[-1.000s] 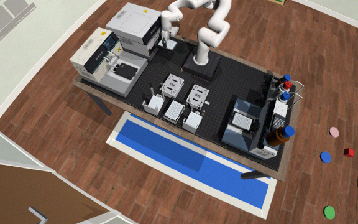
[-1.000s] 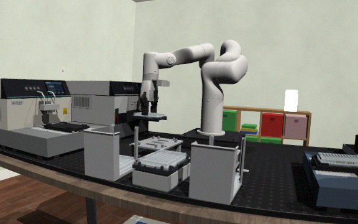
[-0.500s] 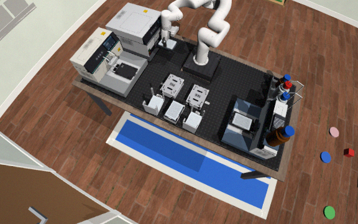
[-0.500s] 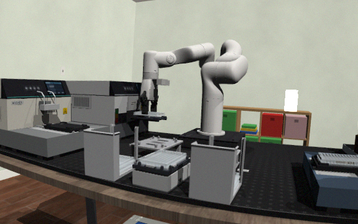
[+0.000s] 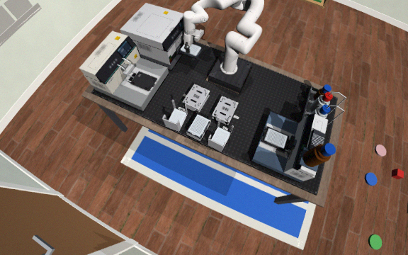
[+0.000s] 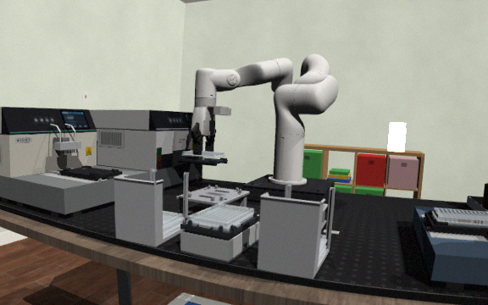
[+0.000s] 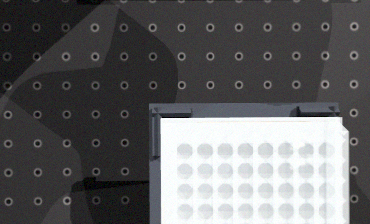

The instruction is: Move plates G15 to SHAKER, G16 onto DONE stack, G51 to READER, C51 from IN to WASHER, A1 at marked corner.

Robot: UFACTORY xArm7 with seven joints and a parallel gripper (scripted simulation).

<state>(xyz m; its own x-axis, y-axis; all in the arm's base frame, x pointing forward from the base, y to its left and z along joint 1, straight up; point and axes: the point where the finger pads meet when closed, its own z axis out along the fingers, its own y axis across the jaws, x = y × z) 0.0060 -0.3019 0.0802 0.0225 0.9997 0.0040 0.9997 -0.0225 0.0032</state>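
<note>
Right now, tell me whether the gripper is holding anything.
Yes: the gripper is shut on a well plate at the reader's tray.

White well plate (image 7: 251, 170), black dotted deck (image 7: 86, 75), blue mat (image 5: 222, 184), white arm (image 6: 295, 97)

A glossy white arm (image 6: 288, 140) of rounded, tubular segments is seen, joined by bulbous elbows (a small round mark is carried near one joint), ending in a dark gripper (image 6: 202, 146).
</note>
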